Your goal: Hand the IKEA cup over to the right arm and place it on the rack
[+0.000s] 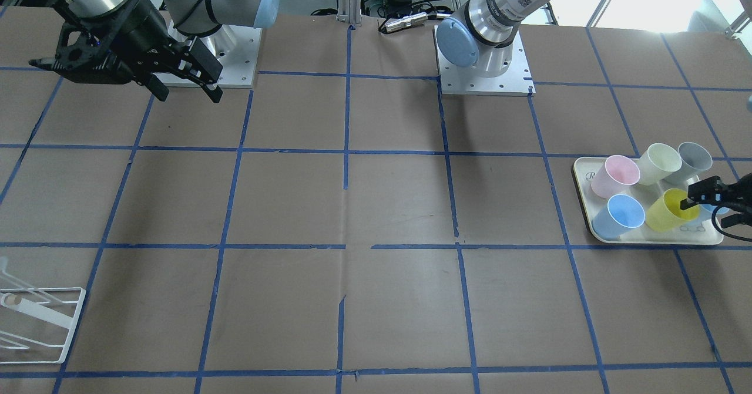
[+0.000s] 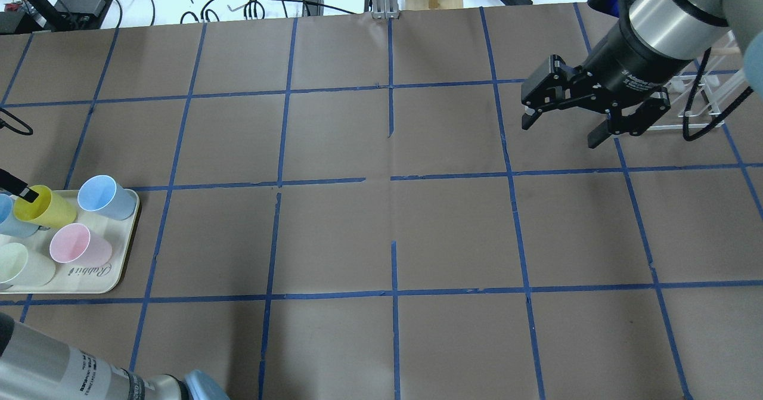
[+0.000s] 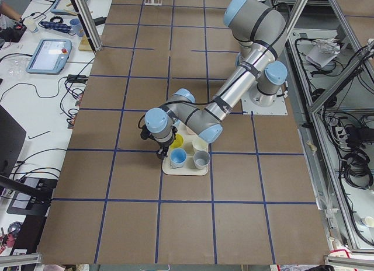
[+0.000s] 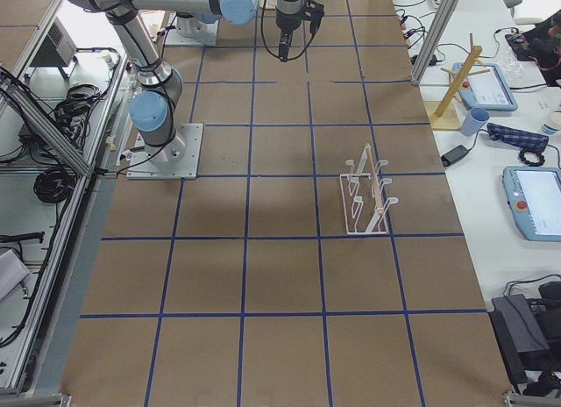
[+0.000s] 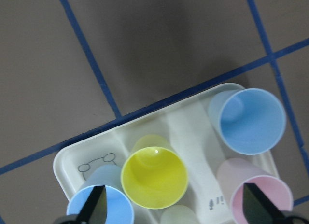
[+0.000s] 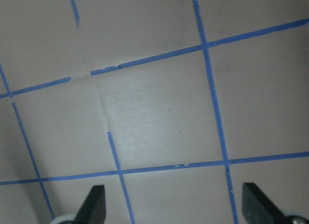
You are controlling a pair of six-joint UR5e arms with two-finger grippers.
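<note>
The yellow IKEA cup (image 1: 667,212) stands upright on a cream tray (image 1: 646,240) among other pastel cups. It also shows in the overhead view (image 2: 45,207) and the left wrist view (image 5: 154,178). My left gripper (image 1: 708,206) hangs over the tray, open, with one finger (image 2: 22,192) at the cup's rim. In the left wrist view the cup sits between the spread fingers (image 5: 94,207). My right gripper (image 2: 560,132) is open and empty, above the table beside the white wire rack (image 2: 703,108). The rack also shows in the front view (image 1: 35,323).
On the tray stand a pink cup (image 1: 614,177), a blue cup (image 1: 620,215), a pale cream cup (image 1: 658,164) and a grey cup (image 1: 690,160). Another blue cup (image 5: 99,207) sits next to the yellow one. Brown paper with blue tape lines covers the table (image 1: 376,206).
</note>
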